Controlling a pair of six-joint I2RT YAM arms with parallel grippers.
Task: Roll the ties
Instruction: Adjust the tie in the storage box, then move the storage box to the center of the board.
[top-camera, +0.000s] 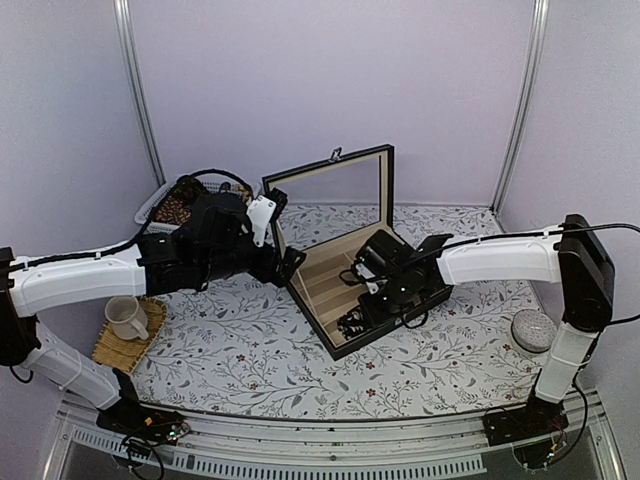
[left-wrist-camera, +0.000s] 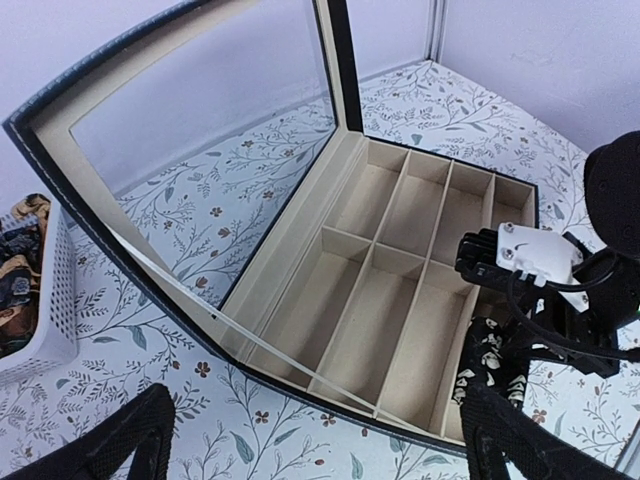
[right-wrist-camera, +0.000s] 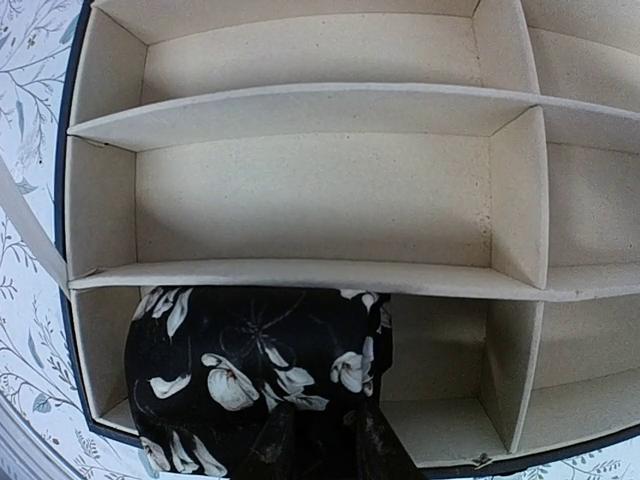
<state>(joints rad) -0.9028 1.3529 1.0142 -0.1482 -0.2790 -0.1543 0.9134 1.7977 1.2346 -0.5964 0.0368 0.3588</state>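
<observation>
A rolled black tie with white flowers (right-wrist-camera: 250, 370) sits in the end compartment of the open box (right-wrist-camera: 310, 200), by the box's outer corner. My right gripper (right-wrist-camera: 322, 450) is shut on it, its fingers (right-wrist-camera: 275, 445) pinching the fabric from above. In the top view the right gripper (top-camera: 365, 298) hangs over the box's near corner with the tie (top-camera: 352, 322) under it. My left gripper (left-wrist-camera: 330, 455) is open and empty, held at the left side of the box (left-wrist-camera: 400, 260), close to its lid (top-camera: 330, 195). More ties (left-wrist-camera: 18, 265), brown-orange and dark, lie in a white basket (left-wrist-camera: 55, 300).
The box's glass lid (left-wrist-camera: 200, 110) stands upright behind the compartments. The basket (top-camera: 160, 205) is at the back left. A mug (top-camera: 125, 316) stands on a bamboo mat (top-camera: 120, 350) at the left. A grey round object (top-camera: 532, 330) lies at the right.
</observation>
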